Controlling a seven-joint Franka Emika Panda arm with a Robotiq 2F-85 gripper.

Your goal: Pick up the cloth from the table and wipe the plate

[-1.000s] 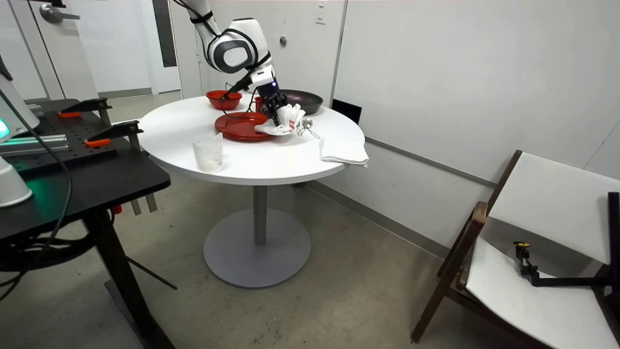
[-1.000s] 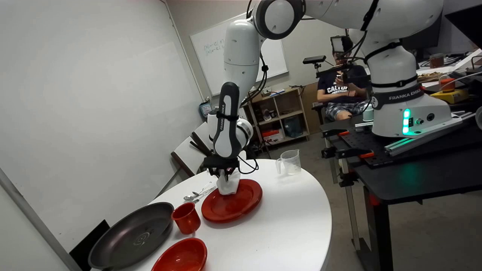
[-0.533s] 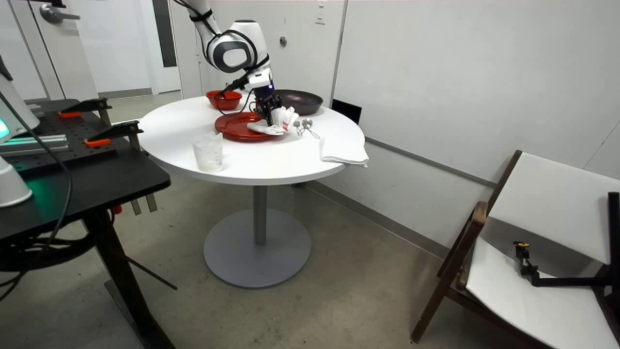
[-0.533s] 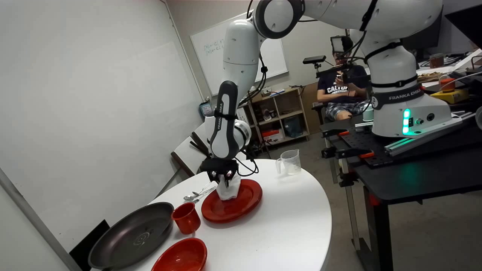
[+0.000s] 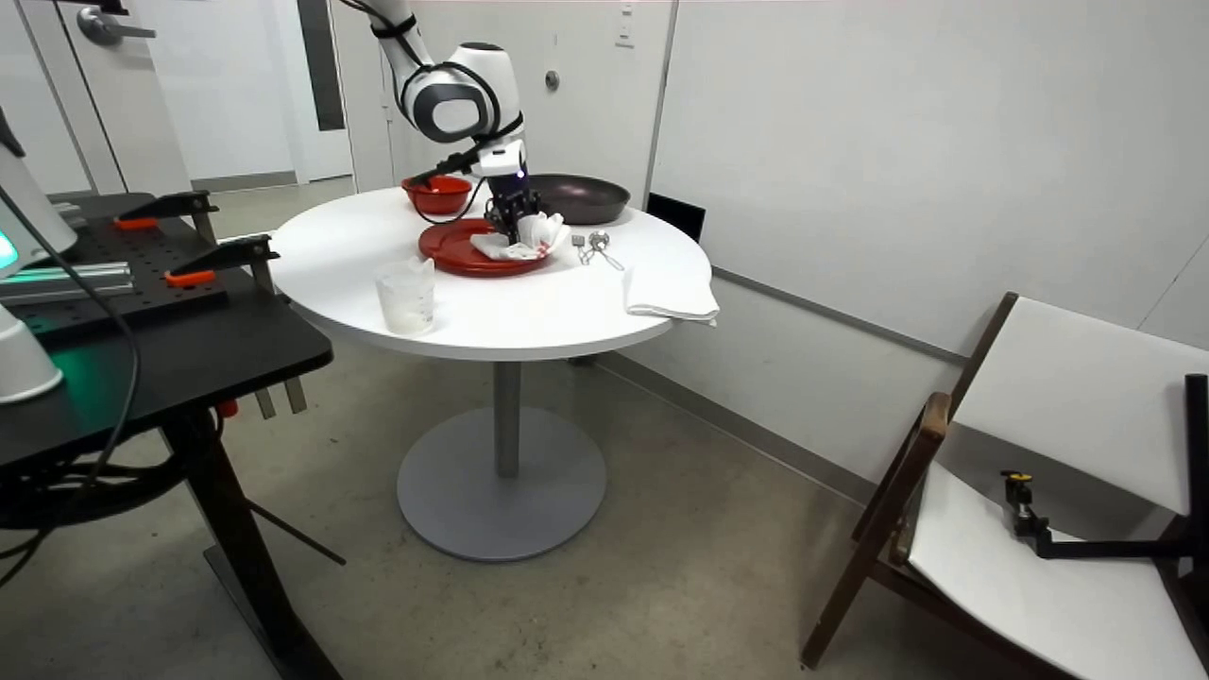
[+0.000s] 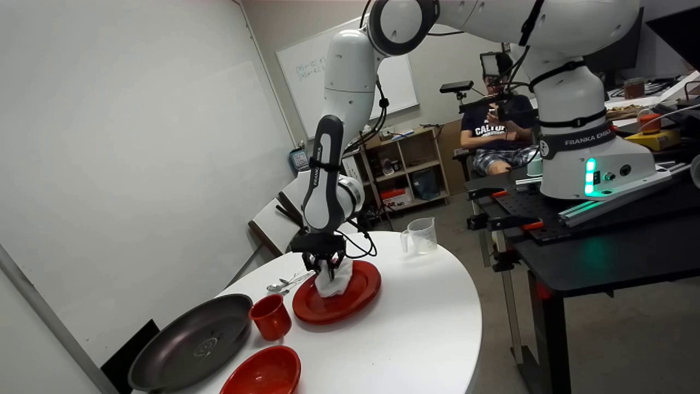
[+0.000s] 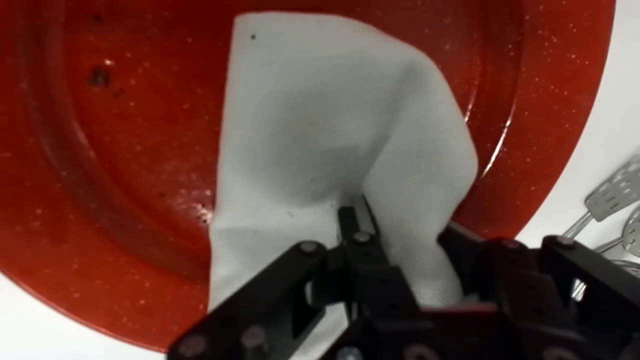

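The white cloth (image 6: 334, 282) lies bunched on the red plate (image 6: 314, 307), with part of it raised between my gripper's fingers. My gripper (image 6: 329, 268) points down over the plate and is closed around a fold of the cloth. In the wrist view the cloth (image 7: 310, 115) is spread over the plate (image 7: 135, 130), with its fold between the two black fingers of the gripper (image 7: 400, 217). Dark specks show on the plate left of the cloth. The plate (image 5: 446, 250) rests on the round white table (image 5: 567, 316). The cloth hides part of the plate's inside.
A red cup (image 6: 271, 318), a red bowl (image 6: 261, 375) and a black pan (image 6: 191, 345) stand beside the plate. A clear measuring jug (image 6: 421, 236) is near the rim. Metal utensils (image 5: 597, 246) lie near the plate. A larger white cloth (image 5: 671, 295) hangs over the table's rim.
In an exterior view my gripper and the cloth have moved left, further over the plate, sliding inward from its edge. The plate and other objects have not moved.
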